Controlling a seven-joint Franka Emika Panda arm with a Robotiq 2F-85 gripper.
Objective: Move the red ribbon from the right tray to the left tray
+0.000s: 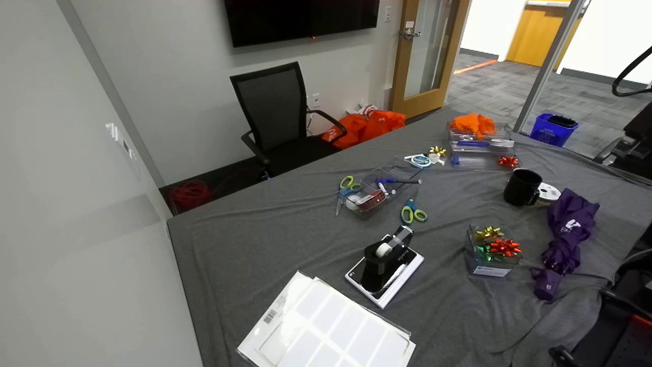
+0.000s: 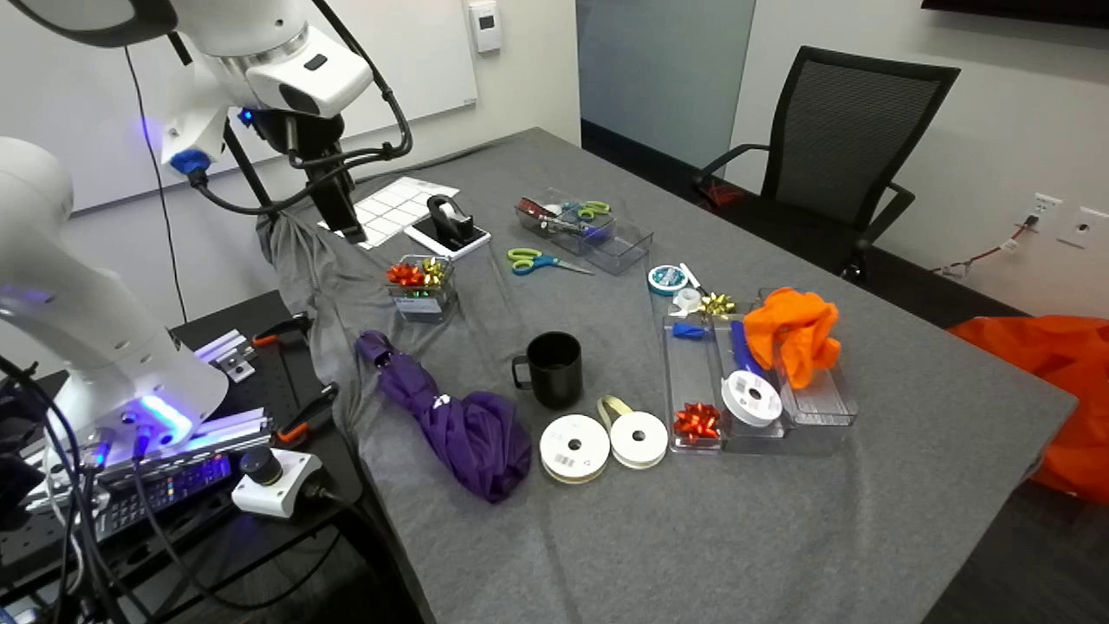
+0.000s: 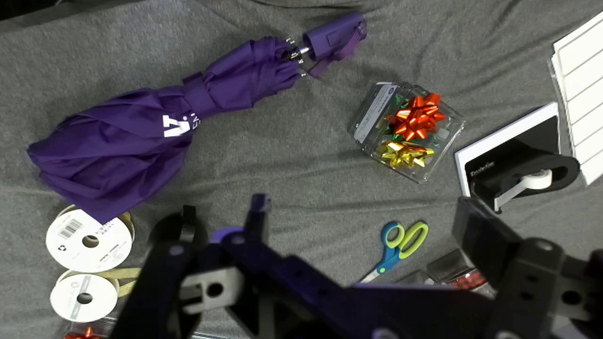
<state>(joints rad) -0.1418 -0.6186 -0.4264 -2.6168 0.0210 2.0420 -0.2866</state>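
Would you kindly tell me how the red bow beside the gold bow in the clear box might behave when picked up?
The red bow is probably light, being looped ribbon. Its loops would likely squash when pinched; their shine suggests some slipperiness. The gold bow sits close, so may shift.

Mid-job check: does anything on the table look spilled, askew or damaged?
One small oddity: gold ribbon sticks out loose from the smaller white spool near the black mug, rather than lying wound. Nothing looks clearly spilled or damaged.
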